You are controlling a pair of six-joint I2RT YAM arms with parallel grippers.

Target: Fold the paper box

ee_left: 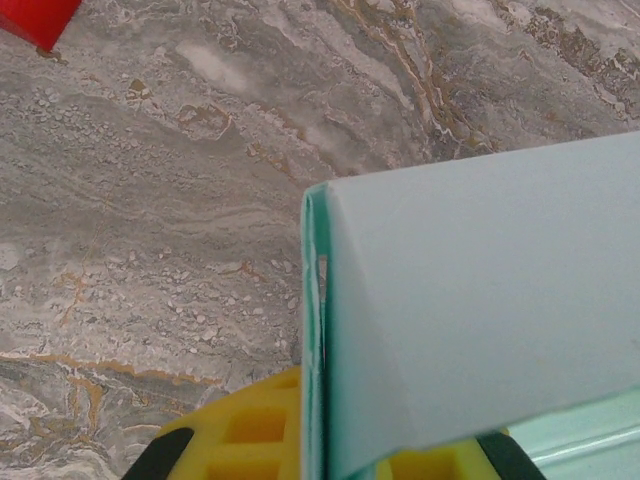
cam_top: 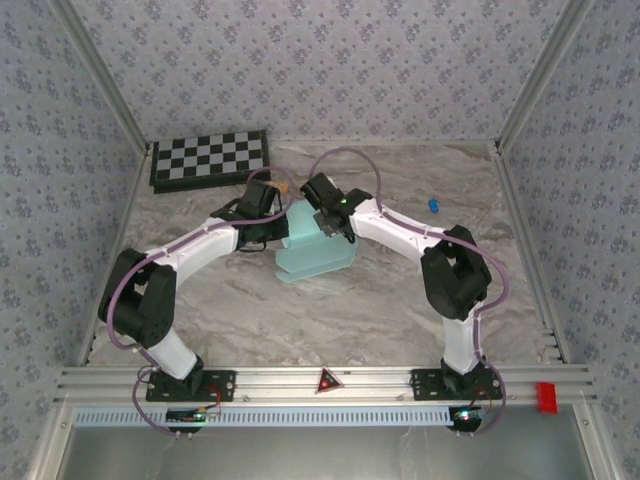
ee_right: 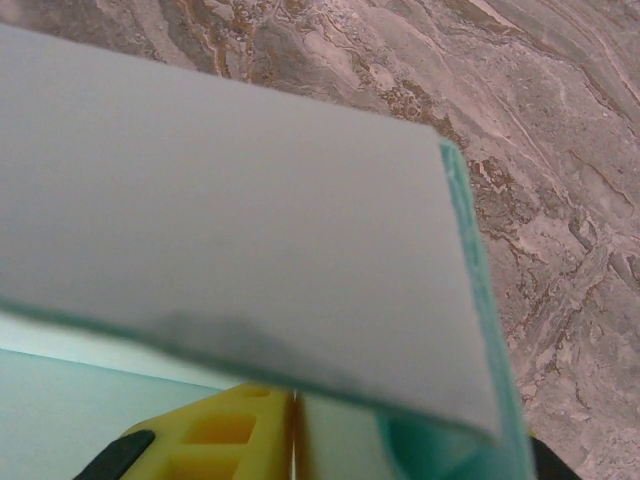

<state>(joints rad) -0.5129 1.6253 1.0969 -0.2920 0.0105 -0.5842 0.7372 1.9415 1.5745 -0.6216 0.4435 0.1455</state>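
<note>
Marble-look tabletop (cam_top: 400, 310) in greys and browns, boxed in at the back and both sides by walls (cam_top: 300, 60) papered in a small blue-grey flower print. The paper box (cam_top: 318, 255), pale cyan, sits around mid-tabletop, a bit toward the back, partly folded with one panel standing up off the flat part. Both arms lean in on it, one from each side.

The left claw (cam_top: 272, 228) is pinched shut on the box. On its wrist cam the card's folded edge runs straight down between the yellow fingers (ee_left: 250, 440). The right claw (cam_top: 335, 225) is at the raised panel and partly open, but card covers most of its cam, so I can't tell whether it's gripping.

A checkerboard (cam_top: 208, 158) lies in the back left corner and a small blue thing (cam_top: 433, 205) sits off to the right. There's a red block (cam_top: 546, 396) on the metal rail (cam_top: 300, 382) up front.
</note>
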